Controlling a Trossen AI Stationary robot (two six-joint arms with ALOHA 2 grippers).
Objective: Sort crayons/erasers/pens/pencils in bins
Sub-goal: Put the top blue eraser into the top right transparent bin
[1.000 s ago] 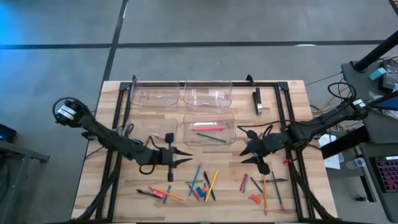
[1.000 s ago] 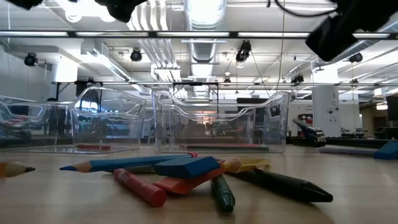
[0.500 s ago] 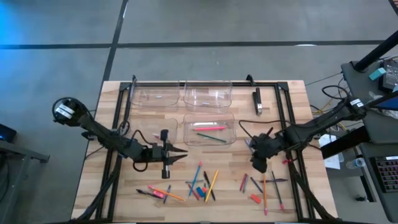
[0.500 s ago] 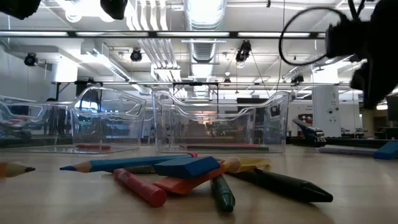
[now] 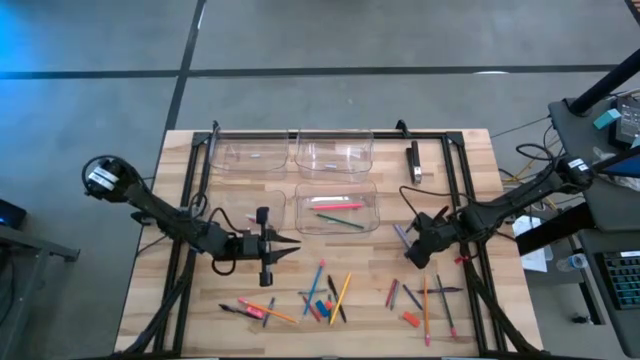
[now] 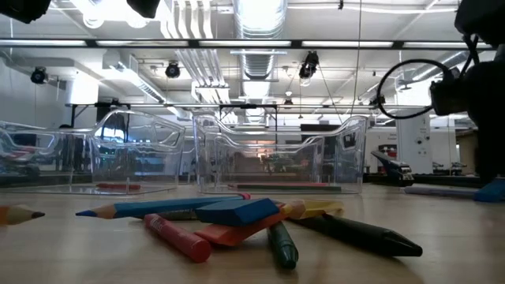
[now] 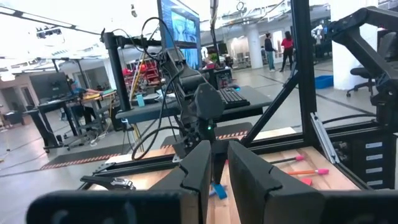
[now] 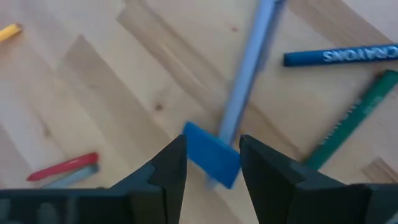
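right gripper (image 8: 211, 163) over the right-hand scatter, fingers parted and aimed down at a blue eraser (image 8: 211, 154) lying flat on the wooden table (image 8: 93, 81). eraser sits directly between the fingertips, just beyond them; contact cannot be confirmed, so judged a line-up for a pinch and not yet a grip. grey pen (image 8: 249, 68) lies across the eraser's far edge, touching or overlapping it; risk of dragging it along. blue crayon (image 8: 339, 55) and green crayon (image 8: 351, 118) near, clear of the fingers. left gripper (image 5: 284, 248) waits left of centre, fingers slightly apart, holding nothing visible. clear bins (image 5: 335, 212) stand behind the scatter, well apart from the eraser; front bin already holds pencils (image 5: 338, 206).
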